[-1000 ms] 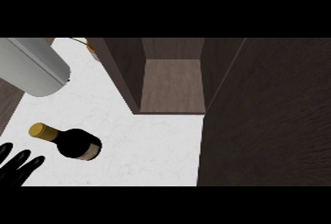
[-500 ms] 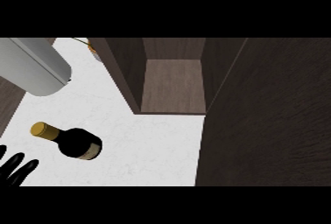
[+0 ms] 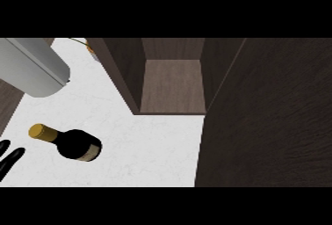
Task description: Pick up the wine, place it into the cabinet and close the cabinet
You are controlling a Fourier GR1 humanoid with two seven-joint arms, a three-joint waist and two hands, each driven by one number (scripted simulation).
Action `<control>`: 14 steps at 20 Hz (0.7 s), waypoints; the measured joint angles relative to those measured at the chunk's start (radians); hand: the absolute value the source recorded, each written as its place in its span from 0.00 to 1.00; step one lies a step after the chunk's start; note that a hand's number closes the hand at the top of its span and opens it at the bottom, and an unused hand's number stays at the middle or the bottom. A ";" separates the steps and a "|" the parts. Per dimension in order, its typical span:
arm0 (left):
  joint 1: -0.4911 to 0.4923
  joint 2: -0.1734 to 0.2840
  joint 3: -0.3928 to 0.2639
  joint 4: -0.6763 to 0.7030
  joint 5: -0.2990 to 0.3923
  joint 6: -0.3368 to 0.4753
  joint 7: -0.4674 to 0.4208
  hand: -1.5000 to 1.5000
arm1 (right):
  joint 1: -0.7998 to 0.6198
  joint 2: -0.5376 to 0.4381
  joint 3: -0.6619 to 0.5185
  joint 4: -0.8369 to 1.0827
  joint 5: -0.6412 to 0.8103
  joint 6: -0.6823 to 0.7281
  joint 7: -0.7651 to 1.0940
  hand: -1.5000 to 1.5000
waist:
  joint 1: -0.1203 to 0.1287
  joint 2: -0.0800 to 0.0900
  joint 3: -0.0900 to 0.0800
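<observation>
- The dark wood cabinet (image 3: 174,83) stands open on the counter, its bare shelf facing out, and its door (image 3: 269,118) is swung wide across the right side.
- The white marbled counter (image 3: 156,149) spreads in front of it.
- A grey cylinder (image 3: 31,67) juts in at the upper left.
- The wine (image 3: 71,143), a dark bottle with a gold cap, sits on the counter left of the cabinet, apart from it.
- The left hand (image 3: 9,159) shows at the left edge, black fingers straight, near the bottle but not touching it.
</observation>
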 measured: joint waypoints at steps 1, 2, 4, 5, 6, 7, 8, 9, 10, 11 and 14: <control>-0.015 0.007 0.021 0.009 0.011 0.003 0.007 0.00 | -0.021 0.000 -0.007 0.000 0.001 -0.008 0.017 0.00 | 0.000 0.000 0.000; -0.027 0.009 0.036 0.011 0.014 0.011 0.012 0.00 | -0.020 0.000 -0.008 -0.001 0.002 -0.007 0.016 0.00 | -0.001 0.001 0.000; -0.046 -0.001 0.053 0.020 0.016 0.008 0.015 0.00 | -0.042 -0.005 -0.014 -0.006 0.003 -0.011 0.045 0.00 | -0.002 0.001 0.000; -0.052 -0.013 0.055 0.024 0.012 0.003 0.011 0.00 | -0.051 -0.006 -0.019 -0.009 0.002 -0.014 0.058 0.00 | -0.002 0.001 0.000; -0.050 -0.021 0.063 0.022 0.012 0.002 0.012 0.00 | -0.088 -0.008 -0.035 0.001 0.005 -0.024 0.076 0.00 | 0.000 0.001 0.000; -0.045 -0.020 0.087 0.029 0.022 -0.016 0.012 0.00 | -0.090 -0.005 -0.027 0.000 0.008 -0.027 0.078 0.00 | 0.000 0.001 -0.001; -0.055 -0.018 0.104 0.042 0.024 -0.023 0.012 0.00 | -0.084 -0.009 -0.038 -0.003 0.007 -0.018 0.072 0.00 | -0.001 0.001 -0.001; -0.075 -0.019 0.117 0.059 0.018 -0.021 0.010 0.00 | -0.087 -0.005 -0.025 -0.005 0.011 -0.022 0.077 0.00 | -0.003 0.001 0.000; -0.091 -0.027 0.119 0.075 -0.001 -0.017 0.007 0.00 | -0.088 -0.006 -0.035 -0.003 0.011 -0.016 0.072 0.00 | -0.004 0.002 -0.001; -0.103 -0.028 0.133 0.090 -0.009 -0.016 0.006 0.00 | -0.082 -0.003 -0.030 -0.003 0.011 -0.012 0.066 0.00 | -0.004 0.002 0.000; -0.146 -0.043 0.150 0.184 -0.058 -0.049 -0.018 0.00 | -0.086 0.003 -0.039 -0.002 0.016 -0.011 0.066 0.00 | -0.007 0.003 -0.001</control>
